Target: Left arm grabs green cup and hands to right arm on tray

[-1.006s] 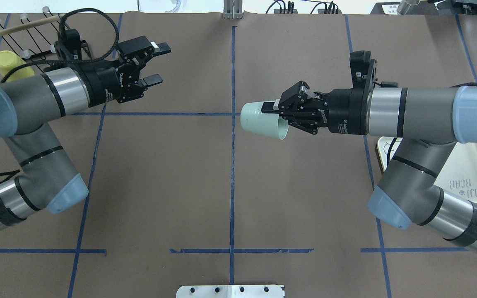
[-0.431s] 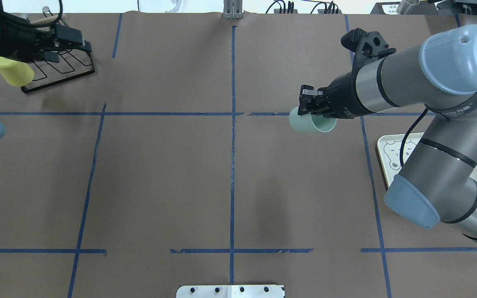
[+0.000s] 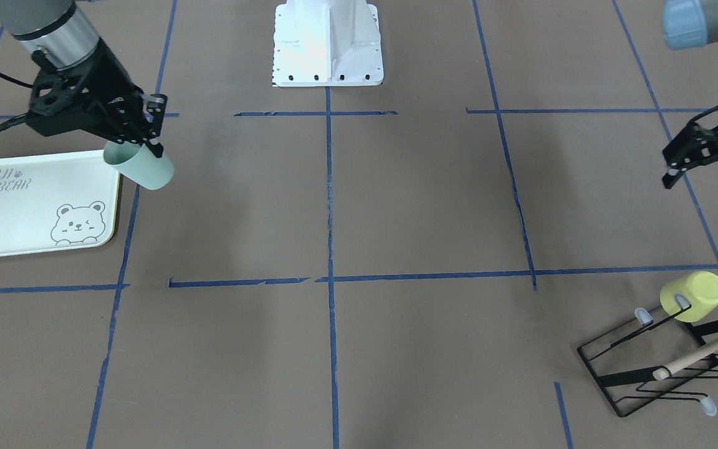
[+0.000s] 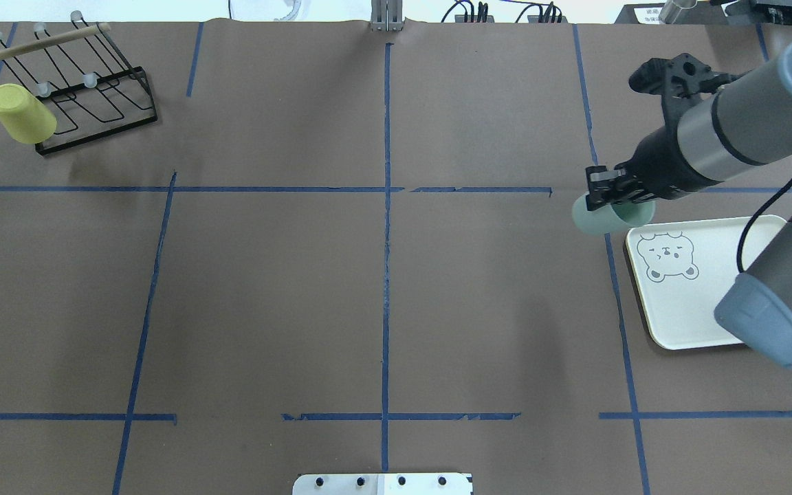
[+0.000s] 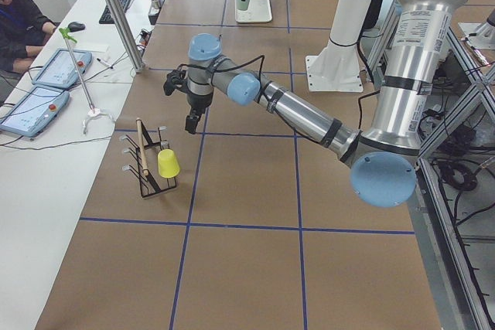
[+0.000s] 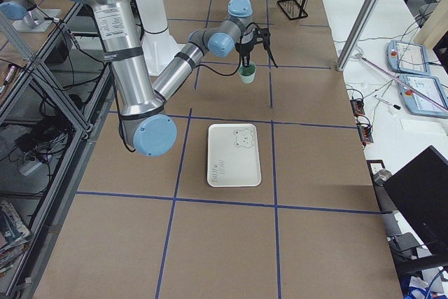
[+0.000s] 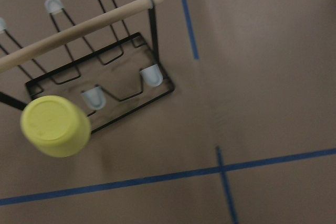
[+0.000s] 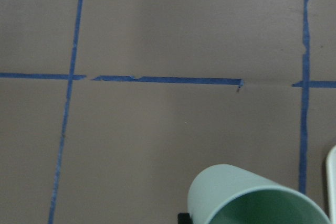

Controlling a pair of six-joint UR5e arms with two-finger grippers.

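My right gripper [image 4: 608, 194] is shut on the rim of the pale mint-green cup [image 4: 592, 218]. It holds the cup tilted in the air, just beside the far inner corner of the bear tray [image 4: 705, 309]. The cup also shows in the front view [image 3: 142, 170], under the right gripper [image 3: 147, 128], and in the right wrist view [image 8: 247, 195]. The tray [image 3: 16, 212] has nothing on it. My left gripper [image 3: 705, 179] is open and empty. It hangs high near the cup rack, almost out of the overhead view.
A yellow-green cup [image 4: 22, 113] hangs on the black wire rack [image 4: 97, 103] with a wooden bar at the far left; it also shows in the left wrist view [image 7: 55, 125]. Blue tape lines cross the brown table. The robot's white base [image 3: 326, 43] is at the table's near edge.
My right arm has carried the green cup to the right, from near the centre line to the tray's corner. My left arm has drawn back to the left, out of the overhead view.
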